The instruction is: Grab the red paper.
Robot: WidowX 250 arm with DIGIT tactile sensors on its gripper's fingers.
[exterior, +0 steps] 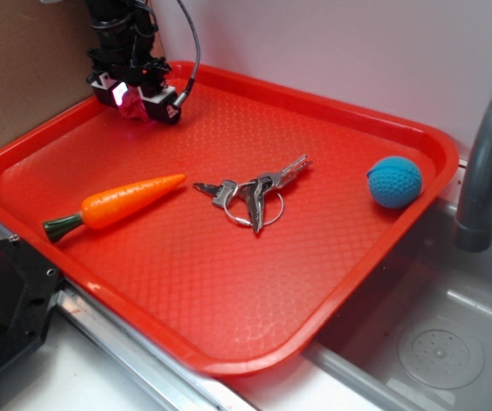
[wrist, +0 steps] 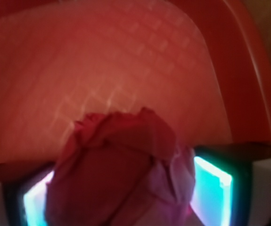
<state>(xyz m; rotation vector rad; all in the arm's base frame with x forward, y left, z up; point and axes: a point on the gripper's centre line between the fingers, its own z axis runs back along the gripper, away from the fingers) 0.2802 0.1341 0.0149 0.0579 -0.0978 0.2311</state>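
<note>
Red tray [exterior: 228, 282] below the gripper [exterior: 136, 96], sink [exterior: 451, 342] far off beside the tray. Toy carrot [exterior: 121, 205], keys [exterior: 254, 190] and blue ball [exterior: 394, 181] well apart from the gripper – carrot nearest, ball farthest. Gripper pinching the red paper [wrist: 121, 174] between its fingers [wrist: 210, 190] – wad wrinkled, held tight on both sides

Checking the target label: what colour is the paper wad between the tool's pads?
Dark red shading to pink, the red paper shows best in the wrist view.
</note>
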